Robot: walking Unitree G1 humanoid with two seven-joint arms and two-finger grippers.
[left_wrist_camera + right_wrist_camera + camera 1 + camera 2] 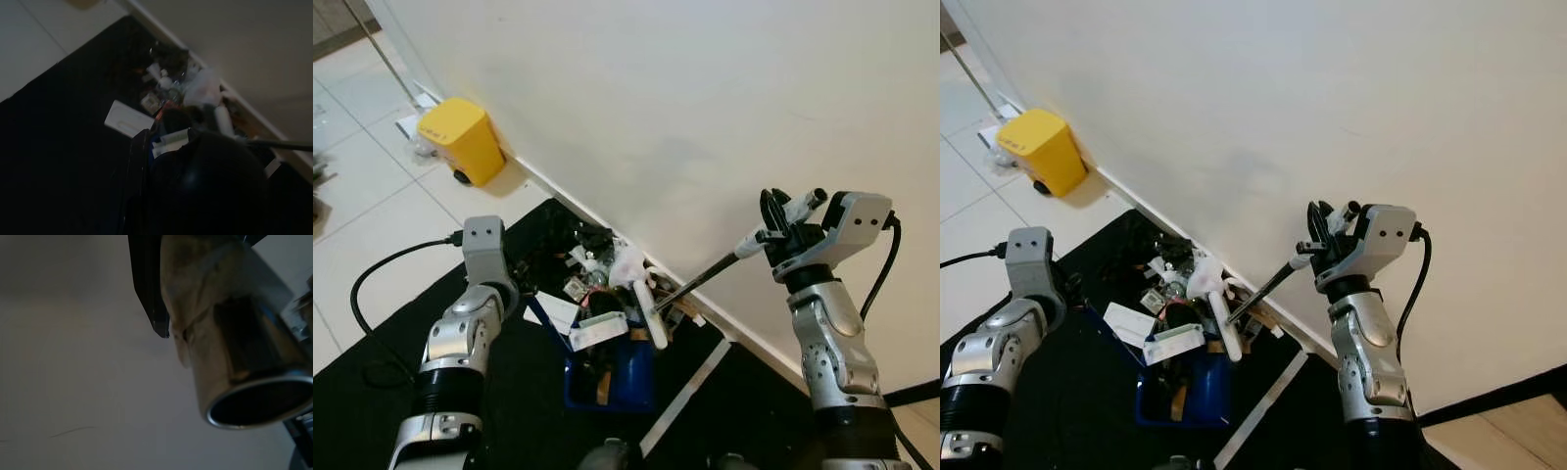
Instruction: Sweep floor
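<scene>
A pile of litter (602,269), made of wrappers, small bottles and white plastic, lies on a black mat (382,401) against the wall's baseboard. A blue dustpan (607,377) sits just in front of it with scraps inside. My left gripper (524,294) is to the left of the pan, shut on its blue handle. The right gripper (778,230) is raised by the wall and shut on a thin metal brush handle (234,347). That handle slopes down to a white brush head (651,313), which rests at the pile above the pan.
A yellow box (460,140) stands by the wall at the far left, on pale floor tiles. On the mat to the right of the pan lies a white strip (690,392). A black cable (372,284) loops beside my left arm.
</scene>
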